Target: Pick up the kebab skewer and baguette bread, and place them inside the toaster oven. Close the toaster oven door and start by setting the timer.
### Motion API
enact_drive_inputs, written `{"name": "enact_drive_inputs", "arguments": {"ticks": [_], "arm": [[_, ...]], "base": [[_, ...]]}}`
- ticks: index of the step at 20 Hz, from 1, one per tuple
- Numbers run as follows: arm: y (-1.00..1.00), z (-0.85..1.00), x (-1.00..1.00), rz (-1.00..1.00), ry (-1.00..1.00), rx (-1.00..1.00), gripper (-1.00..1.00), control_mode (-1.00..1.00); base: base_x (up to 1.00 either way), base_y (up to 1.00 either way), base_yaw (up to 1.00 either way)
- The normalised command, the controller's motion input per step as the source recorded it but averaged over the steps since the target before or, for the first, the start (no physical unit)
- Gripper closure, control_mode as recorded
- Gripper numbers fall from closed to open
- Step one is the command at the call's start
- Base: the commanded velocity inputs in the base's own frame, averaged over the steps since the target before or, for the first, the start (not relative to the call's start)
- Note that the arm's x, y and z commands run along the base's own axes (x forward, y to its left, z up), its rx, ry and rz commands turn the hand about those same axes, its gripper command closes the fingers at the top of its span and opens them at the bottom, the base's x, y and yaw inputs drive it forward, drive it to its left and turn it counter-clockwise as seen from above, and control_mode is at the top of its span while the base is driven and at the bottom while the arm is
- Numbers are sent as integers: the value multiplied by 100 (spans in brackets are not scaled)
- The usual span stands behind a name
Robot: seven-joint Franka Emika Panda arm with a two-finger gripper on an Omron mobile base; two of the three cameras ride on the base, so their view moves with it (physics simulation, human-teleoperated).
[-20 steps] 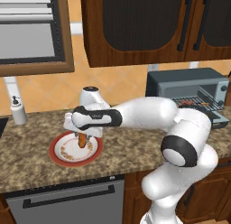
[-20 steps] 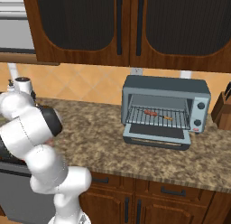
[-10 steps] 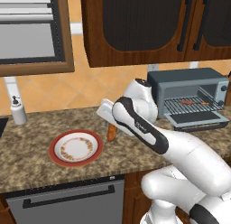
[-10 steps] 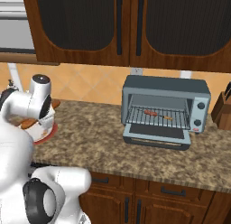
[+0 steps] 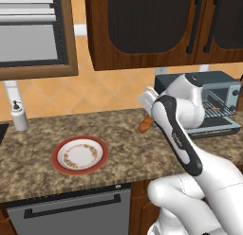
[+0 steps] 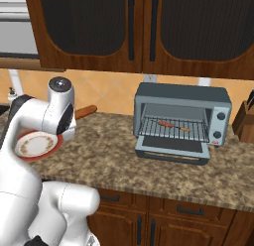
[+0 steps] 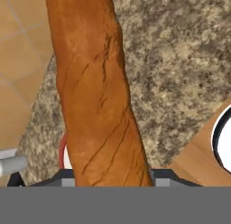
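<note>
Jaws pinch the baguette bread [image 7: 97, 96], probably; you see it rising toward 12 o'clock in the hand view. From the left base, it pokes out at the arm's 9 o'clock. From the right base, the kebab skewer [image 6: 173, 125] lies inside the toaster oven [image 6: 182, 122].

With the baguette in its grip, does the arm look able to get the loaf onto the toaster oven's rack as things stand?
Probably yes. The toaster oven door is folded down, the rack beside the kebab skewer is bare, and nothing stands on the counter between the gripper, holding the baguette bread, and the toaster oven.
</note>
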Motion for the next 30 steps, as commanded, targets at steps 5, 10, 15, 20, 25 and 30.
{"name": "enact_drive_inputs", "arguments": {"ticks": [5,10,15,20,25,30], "arm": [[-100,49,0,-47,0,1,100,-100],[-100,25,0,-49,2,0,100,-100],[-100,0,-3,-18,2,2,100,-100],[-100,-16,4,2,0,5,100,-100],[-96,-32,38,2,5,16,100,-100],[-53,-6,72,0,3,18,100,-100]], "base": [[0,0,0],[0,0,0],[0,0,0],[0,0,0],[0,0,0],[0,0,0]]}}
